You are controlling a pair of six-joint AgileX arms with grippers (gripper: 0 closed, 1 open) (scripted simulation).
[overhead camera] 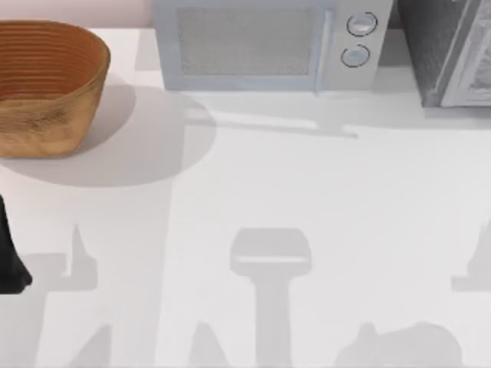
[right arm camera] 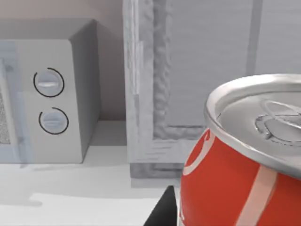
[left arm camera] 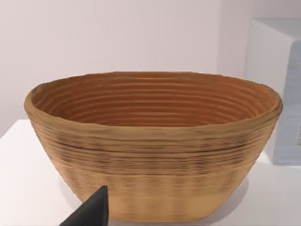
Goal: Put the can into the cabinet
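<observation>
The can (right arm camera: 244,160) looms close in the right wrist view, tilted, with a silver top and a red label with white marks. My right gripper (right arm camera: 197,217) is shut on it, and one dark finger (right arm camera: 162,212) presses against its side. Behind it stands the dark grey cabinet (right arm camera: 141,94), its paler framed door panel (right arm camera: 211,61) facing the can. The cabinet (overhead camera: 449,46) sits at the table's far right corner in the top view. My left gripper (overhead camera: 11,264) is parked at the table's left edge, in front of a basket.
A brown woven basket (overhead camera: 46,84) (left arm camera: 150,146) stands at the far left. A light grey microwave (overhead camera: 268,46) (right arm camera: 47,103) with two round knobs stands at the back middle, just left of the cabinet. White tabletop (overhead camera: 253,184) spreads in front of them.
</observation>
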